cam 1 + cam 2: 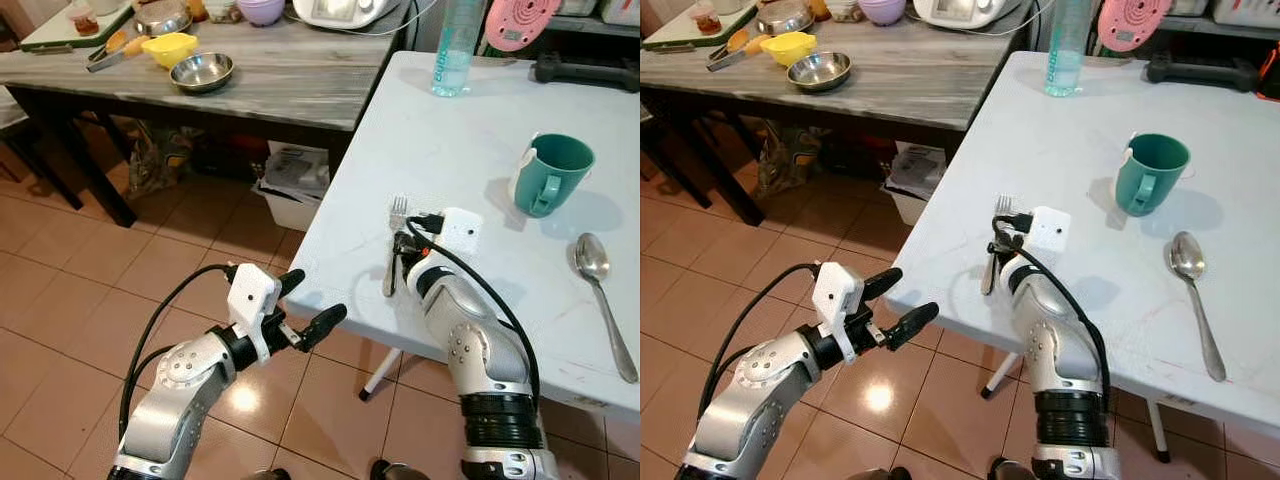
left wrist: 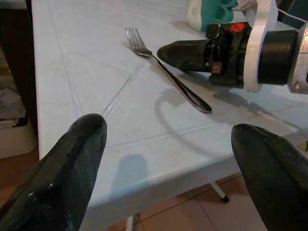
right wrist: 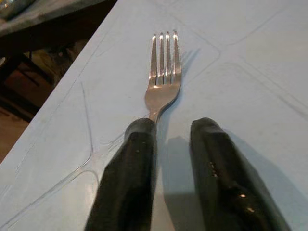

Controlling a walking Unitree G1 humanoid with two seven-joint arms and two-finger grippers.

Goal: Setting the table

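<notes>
right gripper (image 3: 166,159) sat low over the fork (image 3: 163,72), fingers slightly parted, not pinching | fork lay flat just ahead, near table (image 1: 470,150) edge, probably just placed | left gripper (image 1: 305,305) spread wide, idle off the edge

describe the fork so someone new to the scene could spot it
On the pale white table, look at the near left edge, left of the teal ceramic mug. The slim silver metal fork lies flat there, tines pointing away, beside the right hand. The other cutlery, a silver spoon, lies right of the mug.
</notes>
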